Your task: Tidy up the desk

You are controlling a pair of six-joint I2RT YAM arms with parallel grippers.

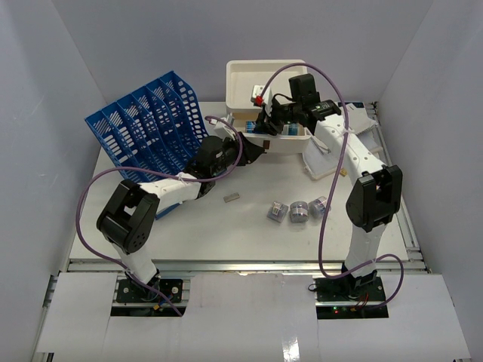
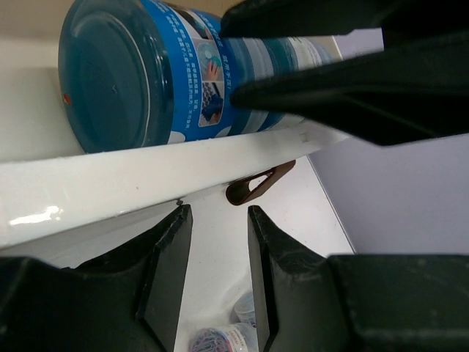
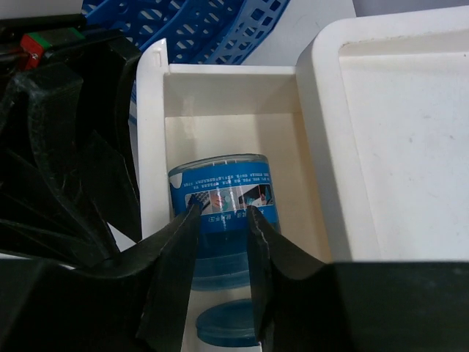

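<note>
The tabletop (image 1: 226, 234) fills the middle of the top view, white, with a silver rail along its 6 o'clock edge where the two arms are bolted.

At 10 o'clock a blue file rack (image 1: 147, 124) stands tilted. The left arm reaches from 7 o'clock toward the centre. The left tool (image 2: 218, 213) is just below the outer wall of a pulled-out drawer (image 3: 234, 92). Its jaws are narrowly apart with nothing between them. In the left wrist view a brown clip-like thing (image 2: 256, 183) is fixed to that wall. A small grey metal piece (image 1: 232, 197) lies alone near the centre, toward 6 o'clock of the left tool.

At 12 o'clock sits the cream drawer box (image 1: 256, 75), with the drawer drawn out toward the arms. A blue jar (image 3: 223, 183) with a printed label is inside the drawer, and a second blue jar (image 3: 223, 323) lies beside it.

The right tool (image 3: 222, 213) hangs over the drawer with a narrow gap, narrower than the jar, and its tips are at the label. I cannot tell whether the tips press on the jar.

Three small tubs (image 1: 299, 212) sit in a row right of centre. At 2 o'clock a white piece (image 1: 321, 158) lies partly under the right arm. I cannot make out what it is.
</note>
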